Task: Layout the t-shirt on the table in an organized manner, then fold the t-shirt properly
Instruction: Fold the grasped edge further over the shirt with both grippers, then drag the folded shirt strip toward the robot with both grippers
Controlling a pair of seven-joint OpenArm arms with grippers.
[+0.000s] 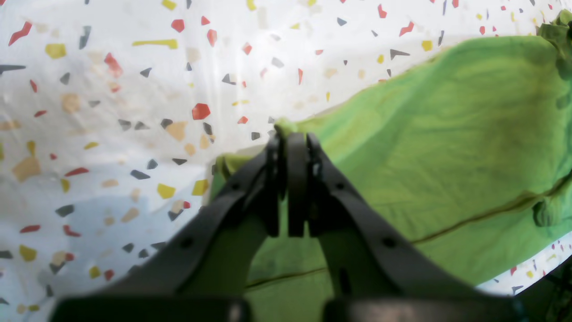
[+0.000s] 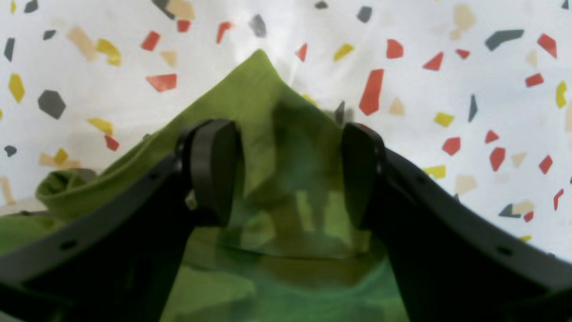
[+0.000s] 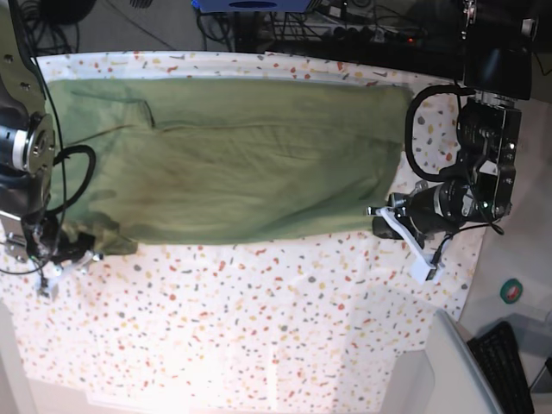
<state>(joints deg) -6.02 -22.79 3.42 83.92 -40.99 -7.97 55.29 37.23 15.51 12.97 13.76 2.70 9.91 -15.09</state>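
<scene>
The green t-shirt (image 3: 233, 164) lies spread along the far side of the speckled table (image 3: 259, 328), partly folded lengthwise. My left gripper (image 1: 290, 134) pinches its edge; my right gripper (image 2: 288, 170) is spread over a corner. Cross folds remain.

No text, label, brand, number or sign can be read in any of the views. The t-shirt (image 3: 233, 159) shows plain olive fabric with no print, and the table (image 3: 285, 319) carries only coloured flecks.
</scene>
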